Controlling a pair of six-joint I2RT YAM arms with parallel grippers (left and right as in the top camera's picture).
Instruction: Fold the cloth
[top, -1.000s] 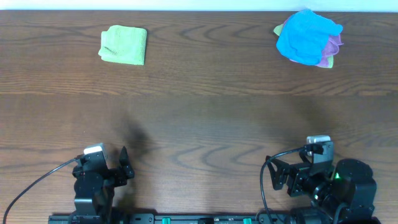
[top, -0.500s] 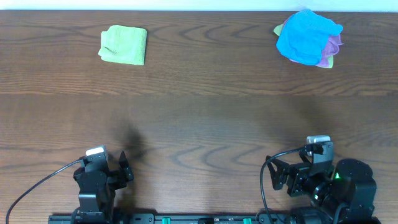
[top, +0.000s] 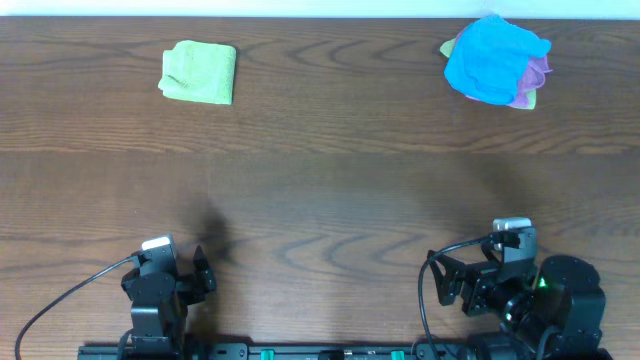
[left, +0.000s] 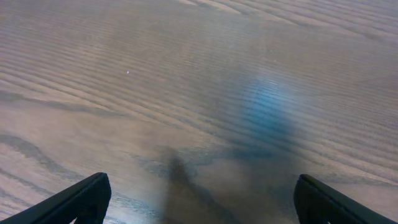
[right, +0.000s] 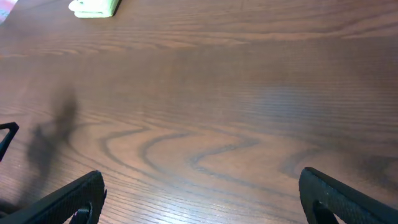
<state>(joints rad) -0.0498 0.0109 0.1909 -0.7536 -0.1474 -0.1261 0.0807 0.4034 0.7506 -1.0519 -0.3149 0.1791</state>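
We see the lime-green cloth lying folded at the far left of the counter. Our left fingers and right fingers stand wide apart, empty, well away from it.

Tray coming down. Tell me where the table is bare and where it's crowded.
Bare: the middle of the table, bordered by the green cloth and the blue-topped pile at the far edge, the left gripper and right gripper at the near edge; also the far strip between them. Crowded: the pile's corner.
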